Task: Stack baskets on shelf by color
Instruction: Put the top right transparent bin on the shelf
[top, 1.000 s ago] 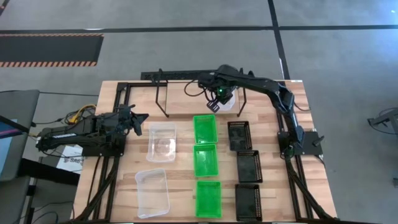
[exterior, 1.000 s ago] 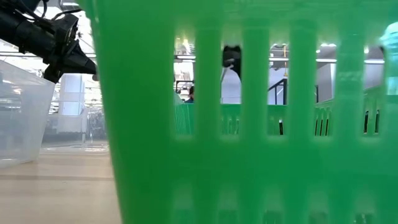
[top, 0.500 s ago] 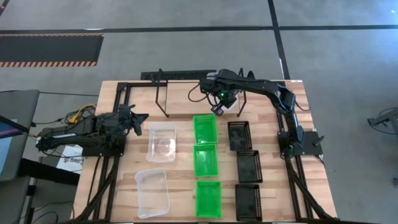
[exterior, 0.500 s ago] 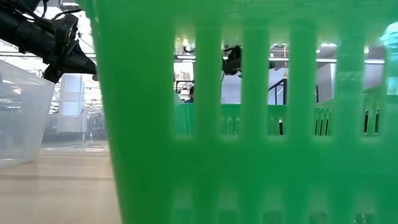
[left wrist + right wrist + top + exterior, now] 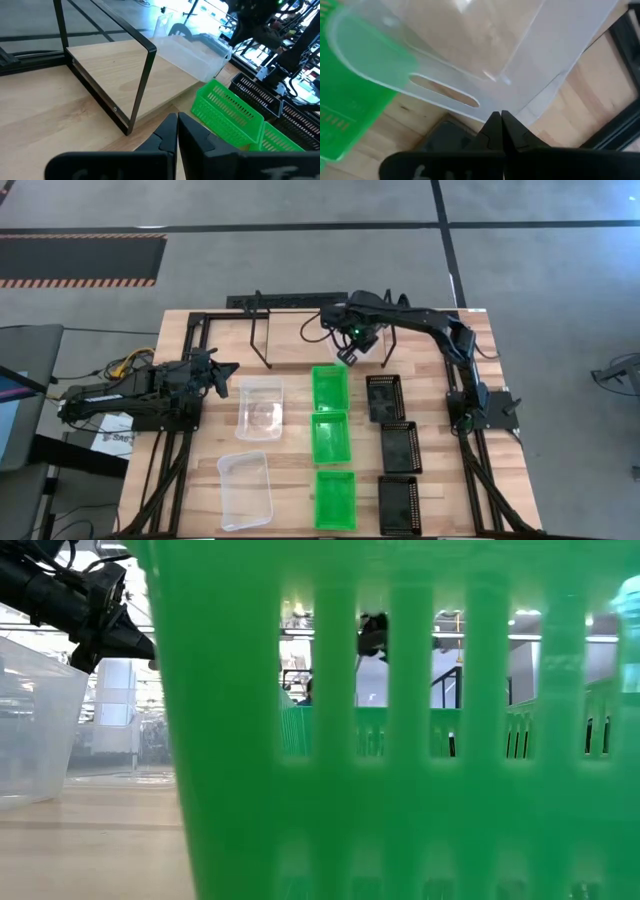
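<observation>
My right gripper (image 5: 346, 352) hangs over the wooden shelf (image 5: 290, 302) at the table's far side. It is shut on a clear basket (image 5: 485, 45), which also shows in the left wrist view (image 5: 195, 52). Two more clear baskets (image 5: 260, 408) (image 5: 246, 488) rest flat on the wooden table. Three green baskets (image 5: 331, 436) form a row down the middle, and three black mesh baskets (image 5: 400, 446) line up to their right. My left gripper (image 5: 228, 370), shut and holding nothing (image 5: 177, 125), stays at the table's left. My right gripper pinches the clear basket's rim (image 5: 492, 111) between its two fingers, at the end with the handle slot (image 5: 445, 93). The fingers come from above, pointing steeply down. The basket hangs tilted below them. Whether its lower end touches the shelf I cannot tell.
The shelf's thin brackets (image 5: 265, 345) (image 5: 385, 345) stand on either side of my right gripper. The farthest green basket (image 5: 329, 387) and black basket (image 5: 384, 397) lie just on its near side. A green basket wall (image 5: 400, 740) fills the low view.
</observation>
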Robot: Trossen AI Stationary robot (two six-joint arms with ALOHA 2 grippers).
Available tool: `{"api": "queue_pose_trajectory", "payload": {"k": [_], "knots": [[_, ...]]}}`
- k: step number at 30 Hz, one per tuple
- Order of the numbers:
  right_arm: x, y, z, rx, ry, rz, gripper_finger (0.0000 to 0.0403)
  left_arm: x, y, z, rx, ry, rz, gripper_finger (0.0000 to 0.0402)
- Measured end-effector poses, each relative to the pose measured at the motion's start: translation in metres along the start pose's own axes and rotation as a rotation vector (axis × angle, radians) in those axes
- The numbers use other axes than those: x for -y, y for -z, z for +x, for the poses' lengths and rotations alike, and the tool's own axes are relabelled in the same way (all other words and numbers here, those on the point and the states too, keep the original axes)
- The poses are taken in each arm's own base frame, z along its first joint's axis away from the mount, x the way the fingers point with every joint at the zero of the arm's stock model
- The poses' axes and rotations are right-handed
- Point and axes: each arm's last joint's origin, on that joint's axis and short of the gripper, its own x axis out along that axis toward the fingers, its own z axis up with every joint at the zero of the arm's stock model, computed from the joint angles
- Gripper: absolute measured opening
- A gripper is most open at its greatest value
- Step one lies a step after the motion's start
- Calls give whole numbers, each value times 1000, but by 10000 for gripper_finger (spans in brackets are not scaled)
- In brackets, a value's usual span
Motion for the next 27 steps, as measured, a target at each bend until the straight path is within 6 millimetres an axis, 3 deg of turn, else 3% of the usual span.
{"api": "queue_pose_trajectory", "payload": {"k": [6,10,19,22,27], "knots": [[7,-7,-19,94,-15,12,0,0,0,0,0,0,0,0],[14,-19,-20,170,-63,20,0,0,0,0,0,0,0,0],[44,-52,-14,351,-195,131,0,0,0,0,0,0,0,0],[57,-57,-10,348,-227,153,0,0,0,0,0,-1,0,0],[60,-70,13,292,-233,147,0,0,0,0,6,-8,0,0]]}}
